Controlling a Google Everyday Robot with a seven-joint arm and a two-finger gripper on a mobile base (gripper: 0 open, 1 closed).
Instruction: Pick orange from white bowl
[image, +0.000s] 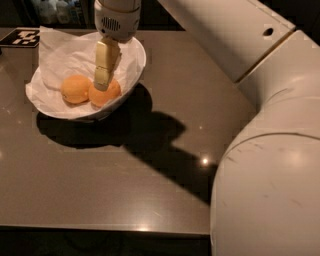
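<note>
The white bowl, lined with crumpled white paper, stands at the table's far left. Two oranges lie in it side by side. The deeper reddish orange is on the right and the paler one on the left. My gripper hangs down from the white wrist over the bowl. Its tip hovers above the top left of the reddish orange, partly hiding it.
The bowl stands on a dark glossy table. My large white arm fills the right side and hides the table's right part. A black-and-white marker tag lies at the far left corner. Bottles stand behind the table.
</note>
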